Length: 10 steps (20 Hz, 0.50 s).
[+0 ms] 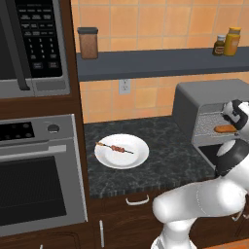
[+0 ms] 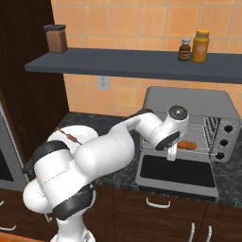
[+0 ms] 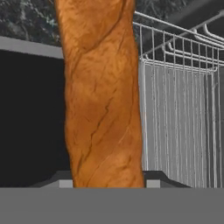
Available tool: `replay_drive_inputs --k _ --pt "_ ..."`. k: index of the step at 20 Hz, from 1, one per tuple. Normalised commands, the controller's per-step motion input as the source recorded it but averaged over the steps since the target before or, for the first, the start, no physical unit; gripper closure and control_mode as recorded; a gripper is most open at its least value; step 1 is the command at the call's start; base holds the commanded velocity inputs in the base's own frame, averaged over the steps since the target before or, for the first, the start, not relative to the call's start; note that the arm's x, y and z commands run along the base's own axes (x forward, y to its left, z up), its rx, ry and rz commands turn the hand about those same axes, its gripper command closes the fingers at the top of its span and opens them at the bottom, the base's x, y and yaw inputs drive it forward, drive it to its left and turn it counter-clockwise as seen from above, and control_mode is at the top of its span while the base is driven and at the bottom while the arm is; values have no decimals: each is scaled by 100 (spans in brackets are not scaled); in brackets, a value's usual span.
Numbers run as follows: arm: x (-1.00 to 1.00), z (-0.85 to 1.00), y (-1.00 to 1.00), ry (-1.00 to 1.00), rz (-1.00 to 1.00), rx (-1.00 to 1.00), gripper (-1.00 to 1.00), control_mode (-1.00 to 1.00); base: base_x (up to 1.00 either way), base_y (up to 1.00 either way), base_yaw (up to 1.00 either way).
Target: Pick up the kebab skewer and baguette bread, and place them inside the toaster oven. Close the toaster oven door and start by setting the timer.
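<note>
My gripper [image 2: 173, 151] is shut on the baguette bread [image 2: 187, 145], an orange-brown stick at the mouth of the grey toaster oven [image 2: 189, 97]. In the hand view the baguette bread [image 3: 103, 96] runs up between the fingertips of the gripper [image 3: 106, 181], with the wire rack [image 3: 175, 109] to its right. The toaster oven door [image 2: 177, 172] lies open and flat, dark glass up. The kebab skewer [image 1: 115, 148] rests on a white plate [image 1: 121, 160] to the left on the counter. From the left, the baguette bread [image 1: 224, 129] shows inside the toaster oven [image 1: 194, 95].
A microwave [image 1: 34, 44] hangs above a built-in steel oven [image 1: 39, 180] at the left. A shelf [image 2: 132, 64] above the counter carries a brown jar [image 1: 88, 43] and two bottles [image 2: 201, 46]. Knobs [image 2: 227, 128] run down the toaster oven's right side.
</note>
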Motion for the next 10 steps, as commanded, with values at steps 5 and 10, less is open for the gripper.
replay_drive_inputs --k 5,10 --pt "61 23 -47 -2 2 0 100 -100 0 0 0" --pt "13 10 -23 -3 1 -2 100 -100 0 0 0"
